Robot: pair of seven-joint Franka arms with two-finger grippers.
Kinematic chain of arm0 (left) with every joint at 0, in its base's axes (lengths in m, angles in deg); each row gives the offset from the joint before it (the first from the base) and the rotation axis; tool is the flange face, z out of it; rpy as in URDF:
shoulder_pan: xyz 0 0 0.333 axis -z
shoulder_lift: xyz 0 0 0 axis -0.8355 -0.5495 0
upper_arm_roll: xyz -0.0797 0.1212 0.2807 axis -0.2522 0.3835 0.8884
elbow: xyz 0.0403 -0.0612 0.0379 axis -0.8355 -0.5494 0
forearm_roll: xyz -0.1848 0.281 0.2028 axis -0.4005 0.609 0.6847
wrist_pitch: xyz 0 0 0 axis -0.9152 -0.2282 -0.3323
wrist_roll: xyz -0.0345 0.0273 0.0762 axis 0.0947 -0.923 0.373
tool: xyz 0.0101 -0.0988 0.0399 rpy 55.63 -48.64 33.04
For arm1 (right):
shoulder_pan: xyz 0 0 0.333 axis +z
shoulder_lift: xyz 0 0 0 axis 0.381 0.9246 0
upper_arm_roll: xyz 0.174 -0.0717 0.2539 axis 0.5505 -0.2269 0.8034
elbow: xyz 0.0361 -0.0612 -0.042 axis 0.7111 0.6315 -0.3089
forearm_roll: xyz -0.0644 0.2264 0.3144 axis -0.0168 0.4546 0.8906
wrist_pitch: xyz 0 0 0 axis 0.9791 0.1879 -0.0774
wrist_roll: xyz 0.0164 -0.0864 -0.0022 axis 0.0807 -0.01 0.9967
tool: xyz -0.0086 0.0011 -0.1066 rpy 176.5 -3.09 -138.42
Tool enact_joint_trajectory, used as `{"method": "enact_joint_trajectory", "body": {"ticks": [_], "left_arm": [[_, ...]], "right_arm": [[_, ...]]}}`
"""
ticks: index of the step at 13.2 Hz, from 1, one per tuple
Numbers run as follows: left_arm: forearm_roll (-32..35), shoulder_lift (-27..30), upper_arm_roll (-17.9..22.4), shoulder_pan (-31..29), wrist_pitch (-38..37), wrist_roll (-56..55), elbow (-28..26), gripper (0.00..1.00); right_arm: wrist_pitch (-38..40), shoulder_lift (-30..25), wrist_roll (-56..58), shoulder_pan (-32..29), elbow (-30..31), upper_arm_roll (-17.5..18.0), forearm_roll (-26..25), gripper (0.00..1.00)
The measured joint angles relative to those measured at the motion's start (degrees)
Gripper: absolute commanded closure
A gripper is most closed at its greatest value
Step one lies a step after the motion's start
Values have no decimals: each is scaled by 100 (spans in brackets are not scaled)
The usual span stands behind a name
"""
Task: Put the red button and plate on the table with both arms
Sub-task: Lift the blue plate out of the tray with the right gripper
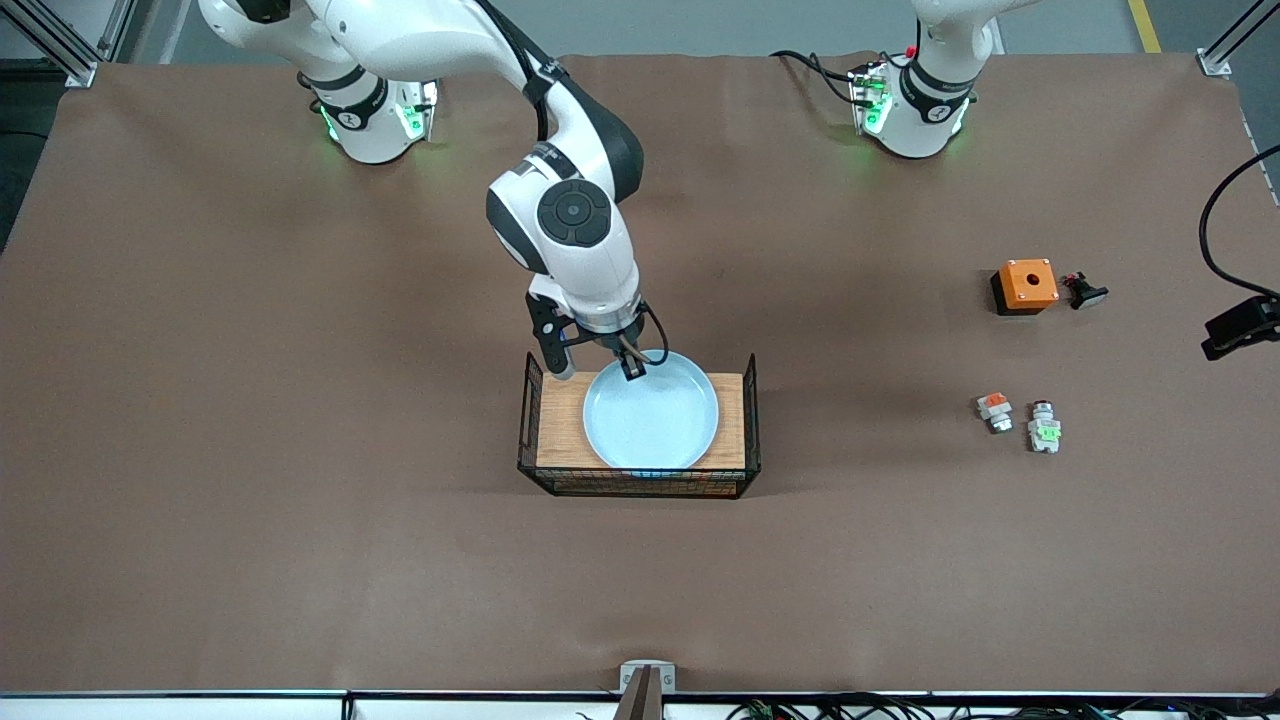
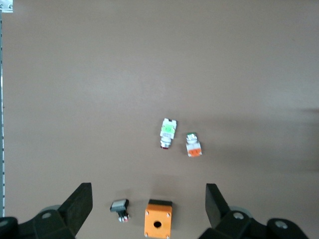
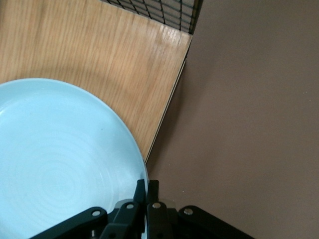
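The right wrist view alone shows the right hand (image 3: pixel 146 191) pinched together on the rim of the plate (image 3: pixel 55 164), which lies on the wooden board (image 1: pixel 565 420) mid-desk (image 1: pixel 300 500). The left wrist view alone shows the left hand (image 2: pixel 148 204), fingers wide apart, hanging above the orange box (image 2: pixel 158 225). The red button (image 1: pixel 1044 428) lies on the desk just beside the orange box, toward the left arm's end.

Right claw (image 3: pixel 146 191) closed, arm reaching down; left claw (image 2: pixel 148 209) spread wide.
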Motion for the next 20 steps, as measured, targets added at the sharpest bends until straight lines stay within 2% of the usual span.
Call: {"method": "enact_joint_trajectory", "body": {"ticks": [3, 8, 10, 12, 14, 16, 20], "left_arm": [[-169, 217, -83, 6, -459, -106, 175, 0], [-529, 689, -94, 121, -1082, -513, 188, 0], [-536, 799, 13, 492, -1220, -857, 175, 0], [-536, 920, 441, 1132, -1271, -1040, 85, 0], [-536, 1042, 852, 1602, -1282, -1068, -50, 0], [-536, 1121, 1009, 1777, -1282, -1100, -139, 0], [-536, 1167, 1050, 1813, -1282, -1153, -192, 0]], "right_arm": [[269, -86, 0, 0, -153, 13, 1, 100], [1375, -774, 0, -2, -294, 15, 1, 100], [1939, -1115, 95, -5, -343, 12, 1, 100], [2588, -1530, 559, -33, -379, -20, 1, 100], [3298, -1957, 1484, -242, -385, -62, 0, 100], [3849, -2240, 3028, -760, -376, -104, -2, 100], [3973, -2256, 6414, -2481, -248, -148, 153, 100]]}}
